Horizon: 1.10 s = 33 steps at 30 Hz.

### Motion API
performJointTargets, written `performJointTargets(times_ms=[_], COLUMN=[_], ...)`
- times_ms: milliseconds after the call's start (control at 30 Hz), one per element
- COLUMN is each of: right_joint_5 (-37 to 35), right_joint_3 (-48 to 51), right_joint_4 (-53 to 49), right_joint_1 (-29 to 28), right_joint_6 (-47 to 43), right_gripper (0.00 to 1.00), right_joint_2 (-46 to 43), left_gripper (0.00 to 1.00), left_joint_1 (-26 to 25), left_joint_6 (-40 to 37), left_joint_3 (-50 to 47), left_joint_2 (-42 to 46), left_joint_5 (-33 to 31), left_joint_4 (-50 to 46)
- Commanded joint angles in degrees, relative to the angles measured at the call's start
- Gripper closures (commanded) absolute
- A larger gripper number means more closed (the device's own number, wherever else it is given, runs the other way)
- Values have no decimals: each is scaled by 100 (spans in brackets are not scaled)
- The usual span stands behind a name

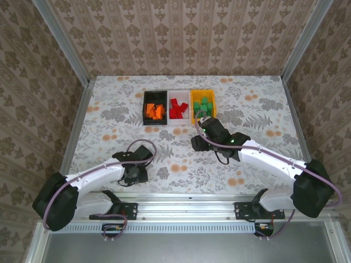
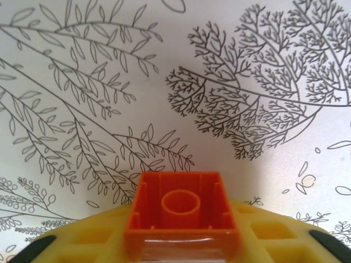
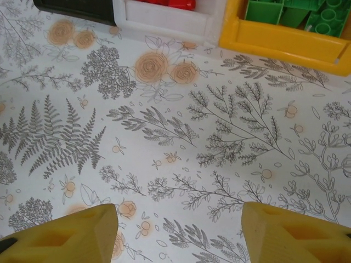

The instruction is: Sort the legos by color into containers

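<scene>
Left gripper (image 2: 181,247) clenched on an orange lego (image 2: 181,211) over the table (image 2: 236,49). Right gripper (image 3: 178,235) released, empty, near the yellow bin (image 3: 285,41), near-edge side.

Orange brick (image 2: 181,211): near end cut off at bottom edge | black bin (image 3: 74,8), white bin (image 3: 164,22), yellow bin (image 3: 285,44): cropped along top edge, contents mostly out of frame

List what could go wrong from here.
1. The left claw seems to pinch only the near end of the orange brick, so the brick may slip on the way to the black bin.
2. The open right claw hangs close to the yellow bin and might nudge it.
</scene>
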<state>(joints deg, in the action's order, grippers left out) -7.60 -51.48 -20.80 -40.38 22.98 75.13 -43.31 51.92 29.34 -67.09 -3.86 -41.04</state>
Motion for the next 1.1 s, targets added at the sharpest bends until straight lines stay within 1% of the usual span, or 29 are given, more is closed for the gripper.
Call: performJointTargets(times_ms=[0, 67, 167, 233, 300, 333, 400, 500, 600, 700, 833, 900, 967, 1033, 1067], right_joint_5=[-174, -165, -137, -137, -129, -128, -106, 1, 25, 11, 13, -5, 20, 29, 49], right_joint_3=[138, 164, 229, 307, 449, 547, 776, 1090, 1300, 1381, 1447, 1481, 1501, 1510, 1510], right_joint_4=[-39, -55, -74, -83, -44, 3, 125, 328, 428, 383, 310, 271, 244, 183, 164], right_joint_1=[21, 22, 22, 22, 43, 69, 141, 267, 311, 355, 425, 452, 478, 492, 496], right_joint_6=[105, 100, 91, 98, 131, 178, 285, 486, 588, 560, 502, 472, 449, 410, 387], right_gripper=[38, 38, 38, 38, 38, 38, 38, 38, 38, 38, 38, 38, 38, 37, 37], right_joint_2=[-168, -197, -295, -389, -503, -573, -693, -917, -1077, -1140, -1256, -1348, -1408, -1447, -1472], left_gripper=[64, 71, 75, 76, 76, 76, 76, 77, 78, 79, 79, 77, 74, 65, 59], left_joint_1=[79, 111, 115, 151, 340, 515, 812, 1213, 1606, 1902, 2063, 2085, 2096, 2115, 2116], left_joint_6=[-251, -294, -400, -575, -839, -1028, -1381, -1887, -2267, -2496, -2712, -2793, -2823, -2802, -2815], left_joint_3=[-157, -103, 205, 621, 1184, 1540, 2259, 3531, 4769, 5892, 7282, 7878, 8268, 8580, 8688], left_joint_2=[-265, -313, -268, -226, -325, -465, -839, -1674, -2729, -3736, -4916, -5339, -5603, -5780, -5830], left_joint_5=[-41, -41, -131, -234, -241, -209, -100, -11, 396, 663, 702, 605, 534, 509, 472], left_joint_4=[729, 727, 478, 265, 119, 69, 40, -31, 114, 143, -121, -298, -398, -551, -600])
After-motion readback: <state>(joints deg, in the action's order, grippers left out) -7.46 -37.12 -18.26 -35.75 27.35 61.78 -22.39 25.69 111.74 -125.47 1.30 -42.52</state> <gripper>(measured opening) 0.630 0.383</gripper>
